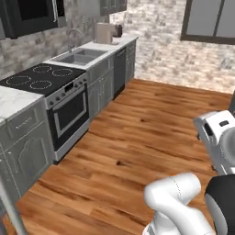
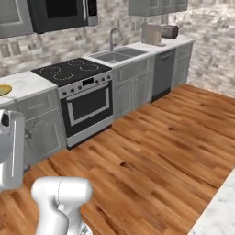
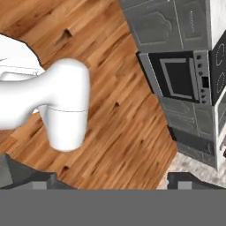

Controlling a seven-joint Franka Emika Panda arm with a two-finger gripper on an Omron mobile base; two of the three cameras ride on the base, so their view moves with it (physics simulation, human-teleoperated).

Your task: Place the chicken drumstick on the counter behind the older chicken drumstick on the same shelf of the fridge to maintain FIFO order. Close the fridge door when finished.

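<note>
Dark fingertips of the gripper (image 3: 113, 178) stand spread wide at the bottom of the hand view, holding nothing, over the brown plank floor (image 3: 119, 110). Ahead runs the white marble counter (image 2: 27, 85) beside the black-topped steel stove (image 2: 78, 87); a yellow plate's rim (image 2: 3, 89) shows at its left end. I cannot spot the drumstick or the fridge. Best approach: drive up square to the counter, find the drumstick, then lower the hand.
</note>
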